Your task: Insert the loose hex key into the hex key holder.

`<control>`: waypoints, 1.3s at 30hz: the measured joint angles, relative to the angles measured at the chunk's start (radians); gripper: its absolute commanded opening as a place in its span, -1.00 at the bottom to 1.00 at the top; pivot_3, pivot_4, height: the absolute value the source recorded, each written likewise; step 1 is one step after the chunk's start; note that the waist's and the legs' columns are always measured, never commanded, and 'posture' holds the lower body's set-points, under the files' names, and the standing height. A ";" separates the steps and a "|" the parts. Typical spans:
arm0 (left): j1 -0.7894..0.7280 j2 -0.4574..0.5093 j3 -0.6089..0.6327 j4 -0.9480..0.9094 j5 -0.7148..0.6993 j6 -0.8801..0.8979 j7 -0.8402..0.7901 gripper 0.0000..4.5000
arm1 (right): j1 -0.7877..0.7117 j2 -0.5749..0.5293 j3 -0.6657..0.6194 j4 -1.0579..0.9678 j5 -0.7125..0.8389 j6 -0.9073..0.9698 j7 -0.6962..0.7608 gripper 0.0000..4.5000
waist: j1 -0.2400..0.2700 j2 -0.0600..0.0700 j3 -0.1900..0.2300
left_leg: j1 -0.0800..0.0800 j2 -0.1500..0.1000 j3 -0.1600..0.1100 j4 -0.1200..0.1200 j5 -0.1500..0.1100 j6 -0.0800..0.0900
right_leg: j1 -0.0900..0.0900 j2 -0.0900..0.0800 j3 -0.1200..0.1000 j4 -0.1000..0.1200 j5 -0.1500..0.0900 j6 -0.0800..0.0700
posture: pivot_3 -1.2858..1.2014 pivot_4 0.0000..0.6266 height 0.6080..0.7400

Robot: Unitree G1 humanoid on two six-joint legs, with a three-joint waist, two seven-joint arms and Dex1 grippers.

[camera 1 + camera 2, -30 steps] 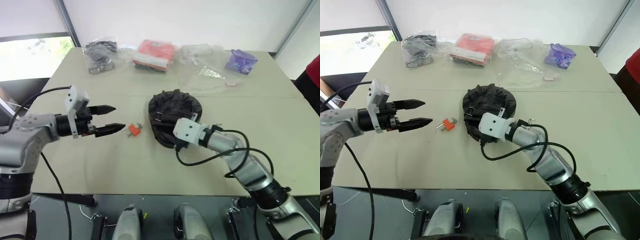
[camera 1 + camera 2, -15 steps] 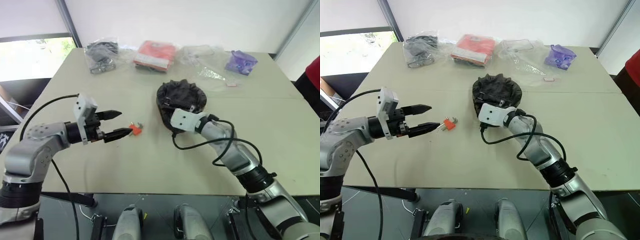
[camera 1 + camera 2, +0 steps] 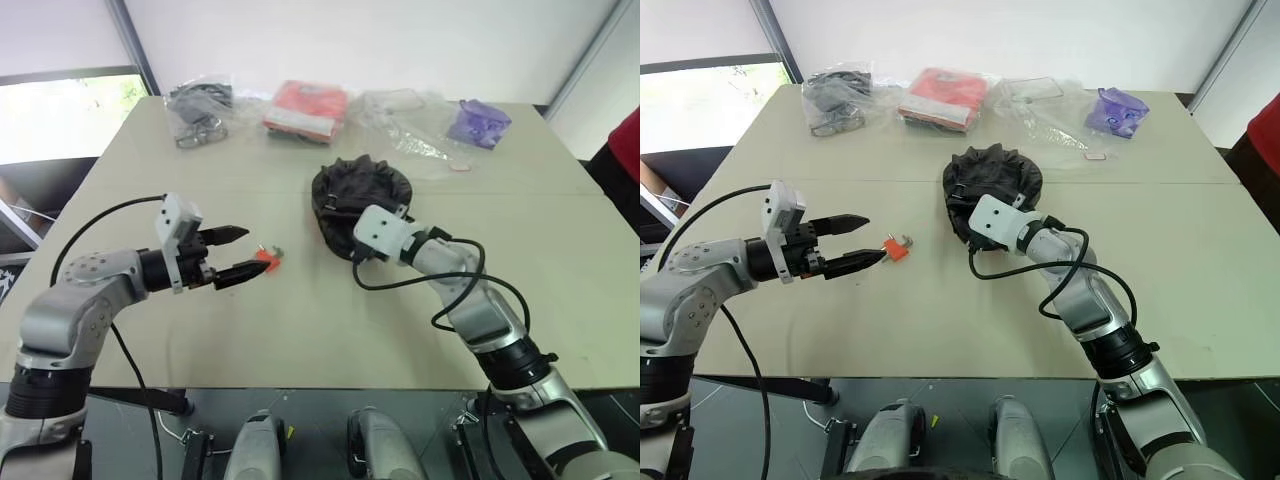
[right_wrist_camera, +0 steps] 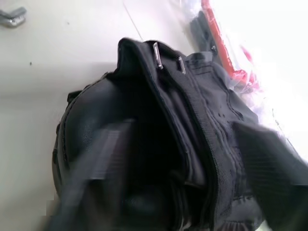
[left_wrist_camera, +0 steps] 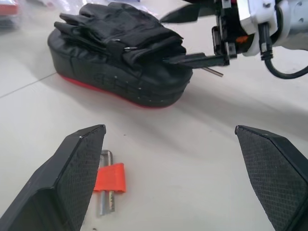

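Fingers of the left gripper (image 3: pixel 868 240) stand spread and empty near the desk's left side, tips just short of the orange holder (image 3: pixel 897 248), which lies flat straight ahead of them, its keys running roughly along their reach. Right gripper (image 5: pixel 192 36), parted too, presses at the black padded mitt (image 3: pixel 358 192) mid-desk; a thin metal rod (image 5: pixel 212 71), likely the loose key, shows at its lower finger. Left arm is nearer the holder.
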State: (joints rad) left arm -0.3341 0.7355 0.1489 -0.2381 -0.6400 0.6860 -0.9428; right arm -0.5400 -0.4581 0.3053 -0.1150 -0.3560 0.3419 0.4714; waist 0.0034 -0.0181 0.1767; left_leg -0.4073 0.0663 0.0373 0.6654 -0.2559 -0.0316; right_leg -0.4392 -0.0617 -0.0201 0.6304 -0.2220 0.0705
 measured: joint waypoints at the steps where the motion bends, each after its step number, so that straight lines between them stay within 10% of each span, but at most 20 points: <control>1: 0.000 0.000 0.000 0.000 0.000 0.000 0.001 1.00 | -0.004 0.000 0.001 0.003 -0.008 -0.003 -0.006 0.97 | -0.001 0.000 0.000 | 0.000 0.000 0.000 0.000 0.000 0.000 | 0.000 0.000 0.000 0.000 0.000 0.000 | 0.03 -0.52 0.99; 36: 0.024 -0.033 -0.048 -0.039 0.004 -0.001 0.041 1.00 | -0.299 0.128 0.018 0.525 -0.148 -0.131 -0.273 0.97 | -0.021 0.000 0.000 | -0.001 0.000 0.001 -0.002 0.000 0.000 | -0.002 0.000 0.002 0.000 0.000 0.000 | 0.03 -0.52 0.99; 39: 0.028 -0.039 -0.051 -0.040 0.008 -0.003 0.048 1.00 | -0.350 0.134 0.050 0.592 -0.158 -0.123 -0.230 0.57 | -0.021 0.000 0.000 | 0.000 0.000 0.001 -0.002 0.000 0.000 | -0.002 0.000 0.002 0.000 0.000 0.000 | 0.03 -0.52 0.99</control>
State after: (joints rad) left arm -0.3061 0.6964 0.0974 -0.2783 -0.6321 0.6833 -0.8951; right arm -0.8902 -0.3242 0.3556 0.4771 -0.5141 0.2187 0.2409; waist -0.0178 -0.0182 0.1766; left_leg -0.4076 0.0662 0.0381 0.6638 -0.2559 -0.0316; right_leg -0.4407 -0.0615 -0.0181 0.6305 -0.2219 0.0706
